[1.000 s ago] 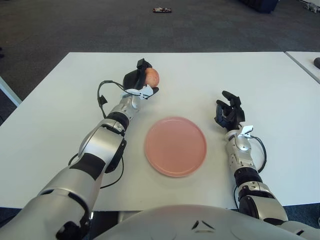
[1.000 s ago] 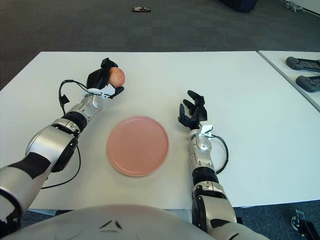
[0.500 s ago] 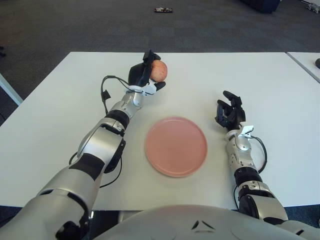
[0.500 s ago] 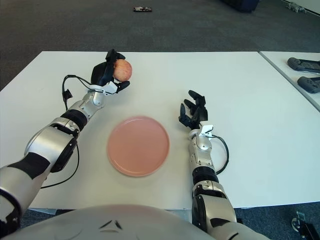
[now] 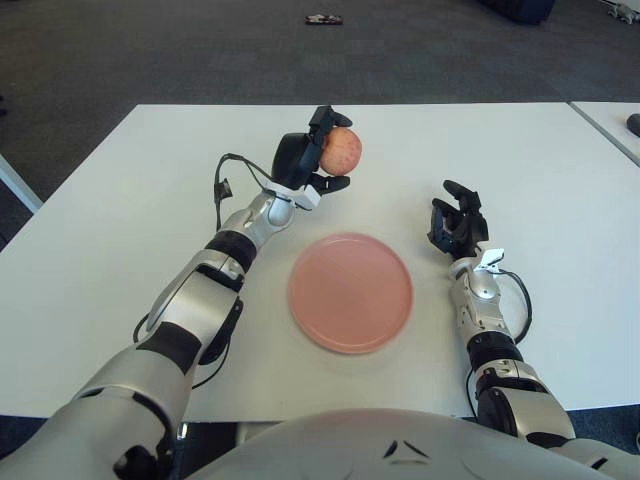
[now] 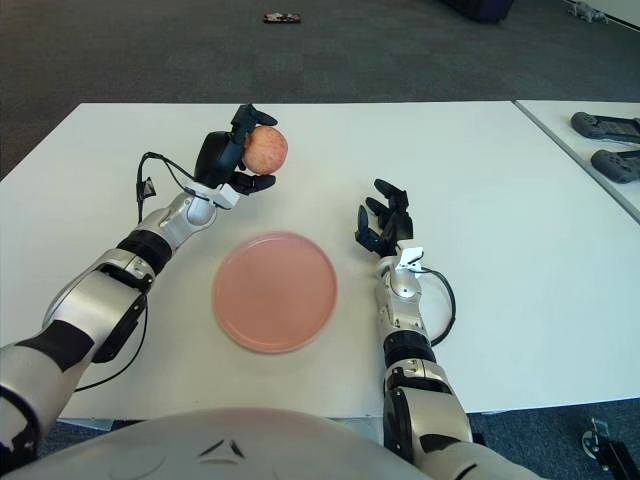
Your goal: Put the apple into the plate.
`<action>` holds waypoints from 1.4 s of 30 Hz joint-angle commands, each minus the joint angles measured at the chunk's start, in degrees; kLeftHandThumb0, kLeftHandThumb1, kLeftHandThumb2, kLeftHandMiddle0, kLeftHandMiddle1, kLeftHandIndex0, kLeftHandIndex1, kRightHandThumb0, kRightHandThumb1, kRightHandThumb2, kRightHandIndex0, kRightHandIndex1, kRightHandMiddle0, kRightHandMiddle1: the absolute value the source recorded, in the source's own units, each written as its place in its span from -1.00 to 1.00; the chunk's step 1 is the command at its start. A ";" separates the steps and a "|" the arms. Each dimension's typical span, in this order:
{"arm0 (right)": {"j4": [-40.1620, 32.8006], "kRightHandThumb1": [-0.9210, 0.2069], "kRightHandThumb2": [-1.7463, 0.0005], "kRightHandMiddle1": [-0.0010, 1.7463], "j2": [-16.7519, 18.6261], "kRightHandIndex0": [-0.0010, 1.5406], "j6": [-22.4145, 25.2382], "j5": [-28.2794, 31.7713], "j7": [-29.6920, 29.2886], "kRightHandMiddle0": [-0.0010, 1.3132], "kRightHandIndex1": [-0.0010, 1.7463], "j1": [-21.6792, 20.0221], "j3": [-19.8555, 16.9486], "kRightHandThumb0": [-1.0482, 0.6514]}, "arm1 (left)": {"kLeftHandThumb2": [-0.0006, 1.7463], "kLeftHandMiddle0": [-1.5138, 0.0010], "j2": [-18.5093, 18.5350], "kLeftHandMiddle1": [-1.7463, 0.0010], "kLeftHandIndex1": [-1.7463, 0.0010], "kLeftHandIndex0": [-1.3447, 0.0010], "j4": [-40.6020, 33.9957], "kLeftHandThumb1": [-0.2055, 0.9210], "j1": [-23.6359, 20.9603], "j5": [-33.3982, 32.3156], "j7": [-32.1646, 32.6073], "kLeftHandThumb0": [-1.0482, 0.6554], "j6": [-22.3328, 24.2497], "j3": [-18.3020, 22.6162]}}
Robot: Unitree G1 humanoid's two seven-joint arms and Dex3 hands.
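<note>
The round red-yellow apple (image 5: 342, 150) is held in the left hand (image 5: 312, 160), fingers wrapped around it from behind and below. The hand is raised clear of the white surface (image 5: 120, 230); the apple is not touching anything but the fingers.

Key relation: the flat round pink plate (image 5: 351, 292) lies nearer the robot than the left hand and slightly to its right, well apart from it. The apple is not yet over the plate; it shows beyond the plate's far rim. The carry is judged as under way, the release not yet done. A move toward the body and a little rightward, then a lowering, is called for. The apple is near-spherical, so no long axis matters; rolling on the shallow plate is a risk if it is released from height.

The left hand is the one at work and the nearer one to the apple. The right hand (image 5: 458, 225) is seen just right of the plate, fingers loosely spread, nothing held.

No brands, labels or readable writing are seen on the apple, plate or surface.
</note>
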 commanded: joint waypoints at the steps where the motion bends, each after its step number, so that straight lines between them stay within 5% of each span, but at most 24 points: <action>1: 2.51 -0.38 -0.07 0.00 0.06 -0.83 3.10 0.27 -0.12 -1.00 -0.09 2.08 -0.20 -0.28 | 0.61 -0.61 2.16 -1.00 -1.00 0.01 -8.28 -0.20 5.41 -1.76 -6.09 -0.36 -2.68 -0.64; 17: 2.80 -0.40 -0.07 -0.01 0.03 -0.83 2.48 0.31 0.45 -1.00 -0.11 1.91 -0.17 -0.26 | 0.61 -0.59 7.18 -1.00 -1.00 0.00 -21.85 -0.20 13.37 -8.74 -27.69 -0.36 -8.71 -0.13; 27: 2.98 -0.38 -0.08 -0.03 0.20 -0.81 2.89 0.83 0.90 -1.00 -0.11 1.79 -0.50 -0.25 | 0.60 -0.60 11.90 -1.00 -1.00 0.01 -28.06 -0.19 18.80 -10.34 -39.91 -0.36 -8.41 -1.59; 42: 2.99 -0.38 -0.09 0.00 0.18 -0.84 2.81 0.27 0.50 -1.00 -0.10 1.77 -0.27 -0.26 | 0.57 -0.59 15.09 -1.00 -1.00 0.04 -36.08 -0.15 20.37 -11.73 -53.72 -0.35 -2.01 -1.60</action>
